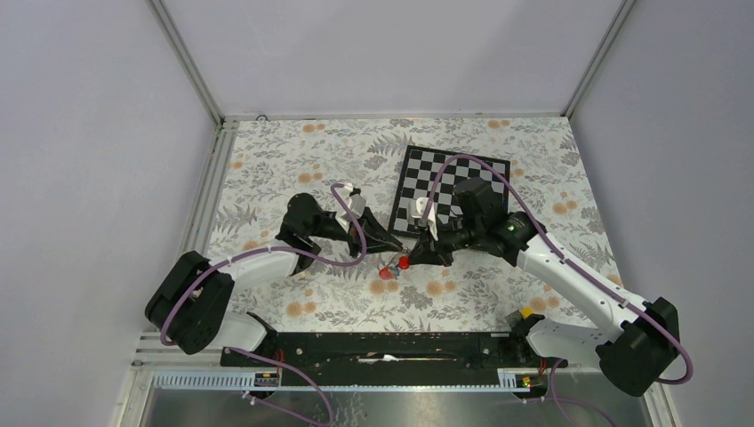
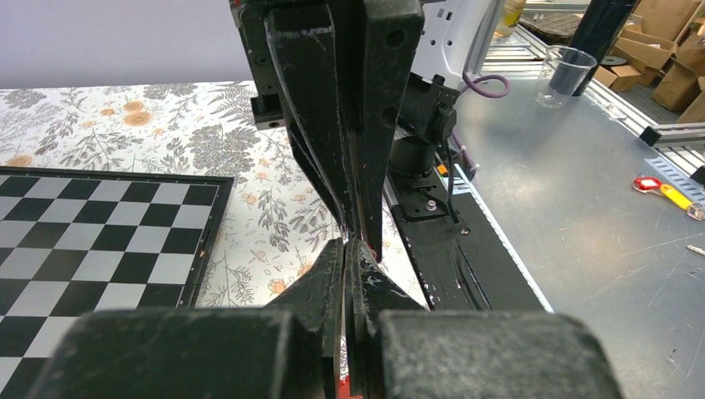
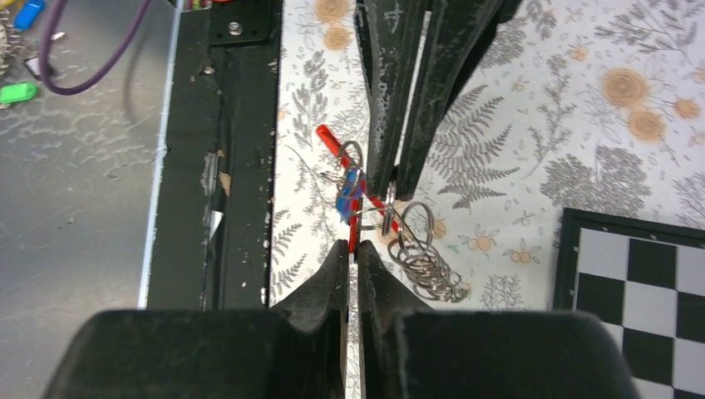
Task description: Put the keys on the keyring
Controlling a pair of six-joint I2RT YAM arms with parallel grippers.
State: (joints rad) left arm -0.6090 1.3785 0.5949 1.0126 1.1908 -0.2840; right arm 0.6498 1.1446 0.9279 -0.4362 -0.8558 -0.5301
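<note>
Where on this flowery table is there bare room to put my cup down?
Free: the far left cloth between the side rail and the chessboard, and the strip right of the chessboard. Crowded: the middle, where the left end effector and right end effector meet over the keys.

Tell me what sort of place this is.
Probably a robotics lab test cell: plain walls framed by metal posts, a floral-cloth table, a metal workbench with cardboard boxes alongside.

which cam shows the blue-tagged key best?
Right wrist: the blue-tagged key shows close up, beside wire rings. Top external resolves only red specks and a small blue bit there; left wrist shows none of it.
</note>
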